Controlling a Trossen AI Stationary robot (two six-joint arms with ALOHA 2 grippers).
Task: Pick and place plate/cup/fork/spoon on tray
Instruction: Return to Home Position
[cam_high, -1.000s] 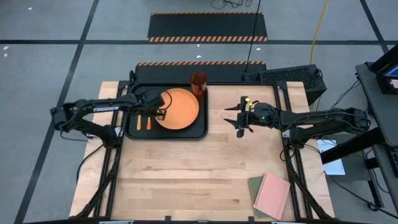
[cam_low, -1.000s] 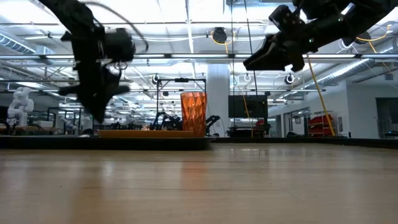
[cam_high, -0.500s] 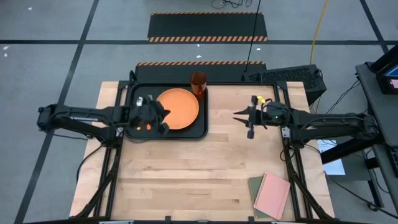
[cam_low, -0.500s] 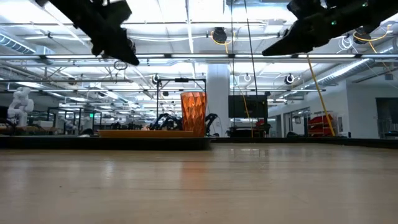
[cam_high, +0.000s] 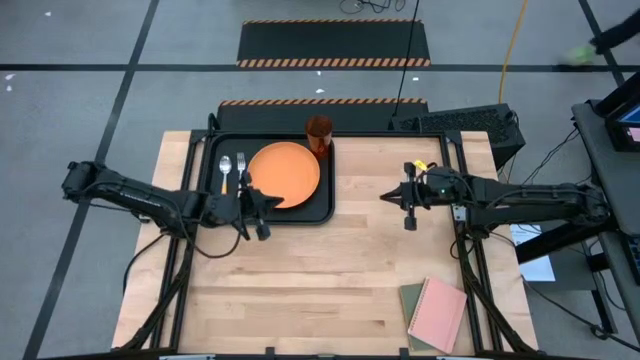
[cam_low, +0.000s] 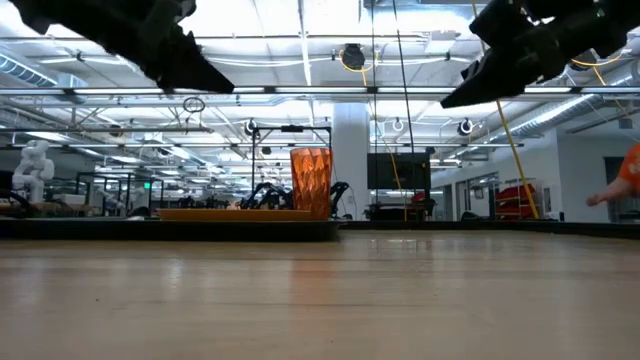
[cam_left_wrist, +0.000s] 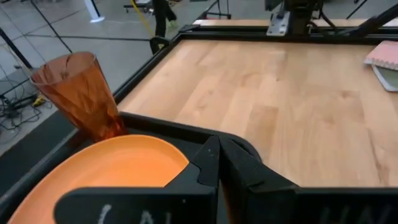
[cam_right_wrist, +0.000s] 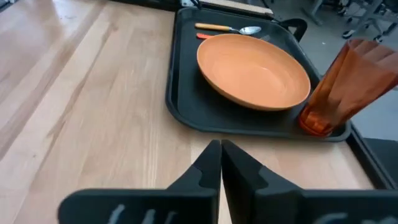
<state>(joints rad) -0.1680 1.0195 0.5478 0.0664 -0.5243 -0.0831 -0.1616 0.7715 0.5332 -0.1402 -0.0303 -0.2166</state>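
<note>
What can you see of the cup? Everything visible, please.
The cup is a translucent orange-red tumbler, plastic by its look, with faceted walls, wider at the rim than at the base. It stands upright and looks empty in the far right corner of the black tray, just beyond the orange plate; whether they touch is unclear. No gripper touches it.

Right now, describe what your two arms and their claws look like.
Both arms are dark, nearly black, slender and jointed, with cables looped along them. The left claw and the right claw each end in two tapered matte black fingers that meet in a wedge. The right arm carries a small yellow-green tag near its wrist.
</note>
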